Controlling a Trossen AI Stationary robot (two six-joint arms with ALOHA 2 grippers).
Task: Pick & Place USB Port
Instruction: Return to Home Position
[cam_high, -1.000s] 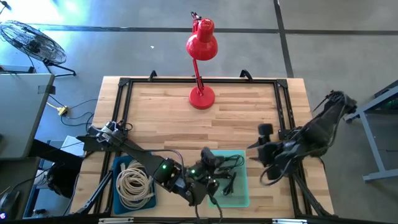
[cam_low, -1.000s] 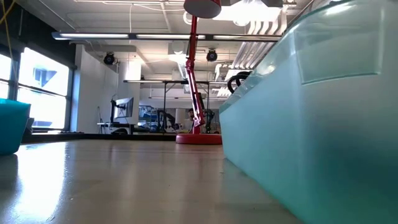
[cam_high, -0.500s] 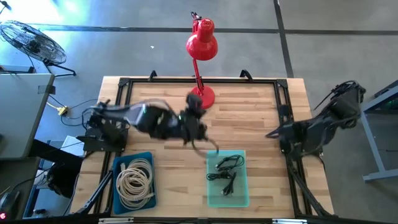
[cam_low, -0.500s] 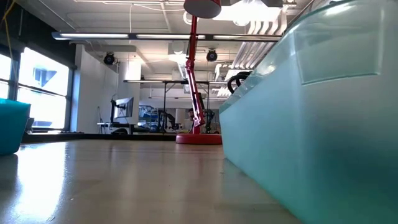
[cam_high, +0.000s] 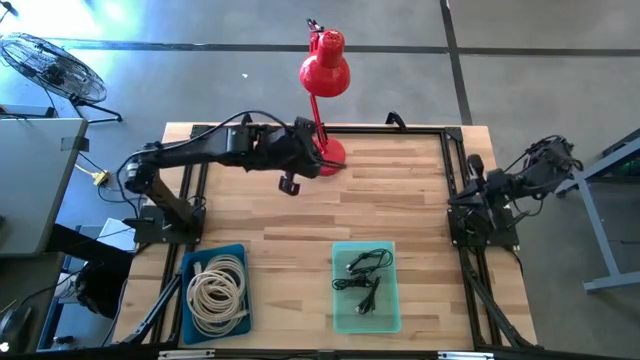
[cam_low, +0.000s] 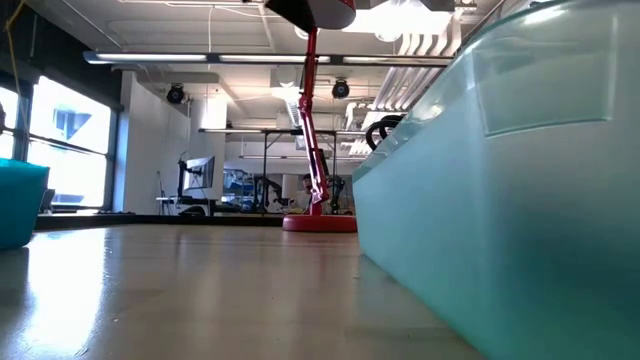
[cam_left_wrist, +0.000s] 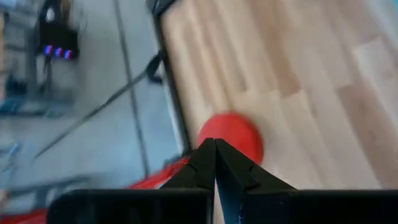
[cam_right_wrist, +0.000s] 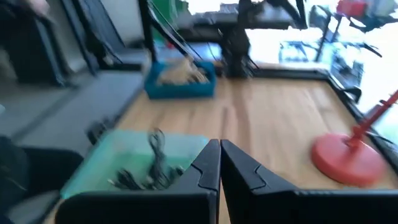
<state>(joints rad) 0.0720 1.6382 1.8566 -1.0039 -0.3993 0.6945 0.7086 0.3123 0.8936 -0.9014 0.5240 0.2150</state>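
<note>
Black USB cords lie loose on the floor of a pale green tray at the table's near edge; the right wrist view shows them too. My left gripper hovers at the far middle of the table, shut and empty, right beside the red lamp's base. My right gripper waits at the table's right edge, shut and empty, pointing toward the left edge.
A red desk lamp stands at the far middle on its round base. A blue bin with coiled white cable sits at the near left. In the low view the green tray's wall fills the right side. Bare wood lies between lamp and tray.
My left gripper has moved away from above the green tray and swung toward the far edge, ending beside the lamp's base. My right gripper has drawn back from beside the tray to the table's right edge, its arm folded.
</note>
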